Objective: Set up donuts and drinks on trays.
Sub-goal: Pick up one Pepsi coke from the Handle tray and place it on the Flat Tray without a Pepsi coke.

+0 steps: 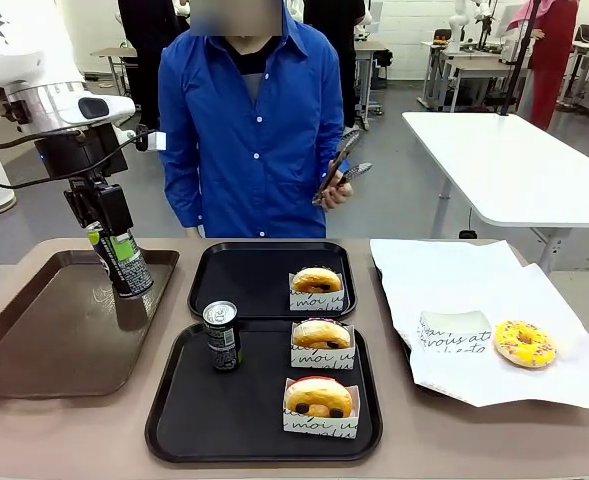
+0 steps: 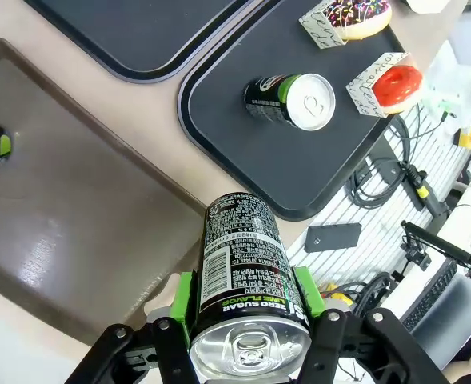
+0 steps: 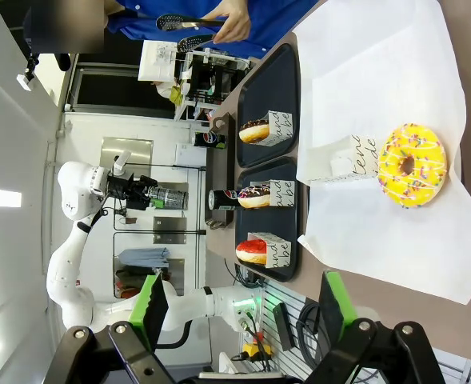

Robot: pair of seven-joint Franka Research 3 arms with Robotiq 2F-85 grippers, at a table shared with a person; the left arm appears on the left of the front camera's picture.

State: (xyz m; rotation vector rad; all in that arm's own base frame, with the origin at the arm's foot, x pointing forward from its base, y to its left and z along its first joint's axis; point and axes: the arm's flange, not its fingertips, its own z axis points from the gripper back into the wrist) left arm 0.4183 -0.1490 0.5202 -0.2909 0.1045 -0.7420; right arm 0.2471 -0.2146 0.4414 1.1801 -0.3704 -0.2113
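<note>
My left gripper [image 1: 112, 240] is shut on a dark drink can [image 1: 126, 263], held tilted well above the brown tray [image 1: 34, 335]. In the left wrist view the can [image 2: 243, 264] sits between the green pads [image 2: 185, 300]. A second can [image 1: 221, 336] stands on the near black tray [image 1: 224, 415], beside two sleeved donuts [image 1: 322, 343] [image 1: 319, 404]. One sleeved donut [image 1: 317, 288] is on the far black tray [image 1: 236, 285]. My right gripper [image 3: 243, 320] is open and empty, well back from a yellow sprinkled donut [image 3: 412, 164].
The yellow donut [image 1: 525, 343] lies bare on a white paper sheet [image 1: 474, 275] at the right, next to an empty sleeve [image 1: 454, 332]. A person in a blue shirt stands at the far side holding tongs [image 1: 340, 168]. A white table [image 1: 519, 160] stands behind on the right.
</note>
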